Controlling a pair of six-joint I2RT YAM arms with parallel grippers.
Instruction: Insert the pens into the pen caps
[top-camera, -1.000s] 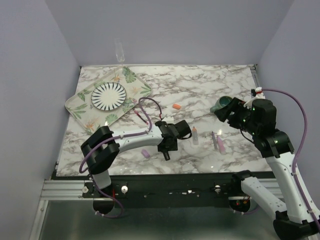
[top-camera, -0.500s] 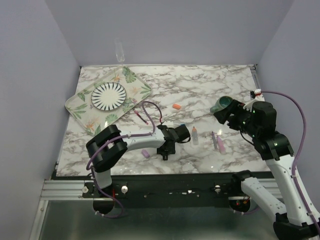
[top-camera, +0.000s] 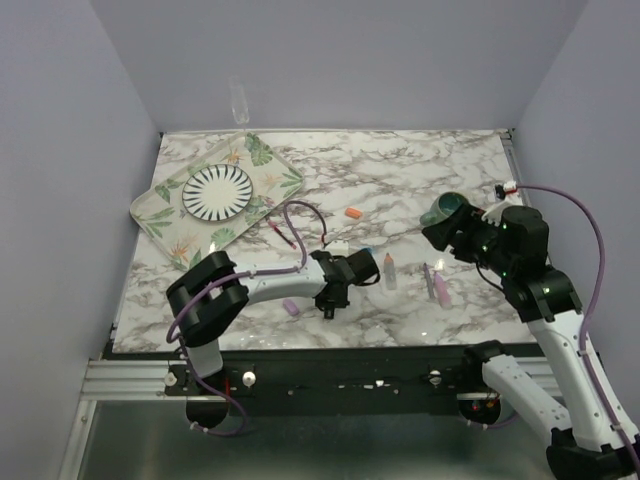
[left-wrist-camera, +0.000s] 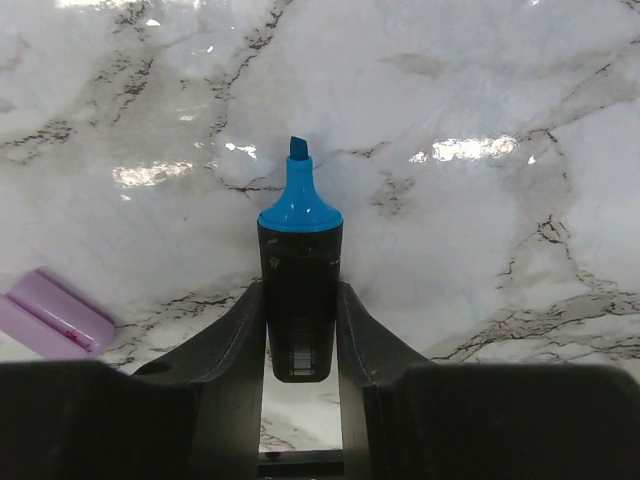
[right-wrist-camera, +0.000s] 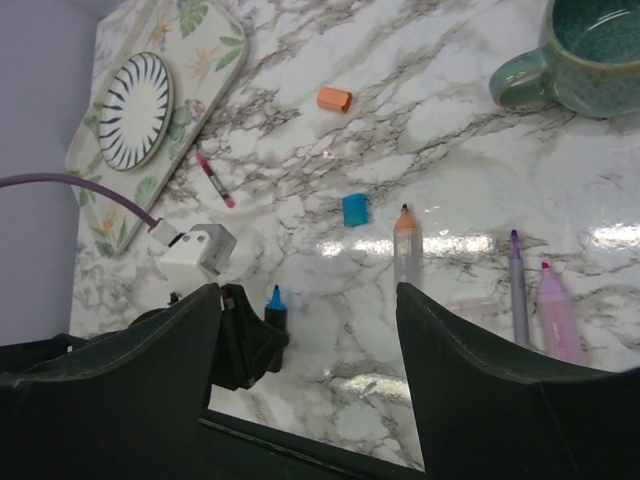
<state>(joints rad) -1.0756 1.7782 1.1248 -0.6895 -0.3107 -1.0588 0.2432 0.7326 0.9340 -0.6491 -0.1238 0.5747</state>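
Purple cap noted beside left claw, which is clamped on the black marker. Right claw held wide, aloft.

The top camera looks down from behind the 6 o'clock edge over the whole table. The left wrist camera sits close on the black marker. The right wrist one, higher at 3 o'clock, faces 9 o'clock and shares it.
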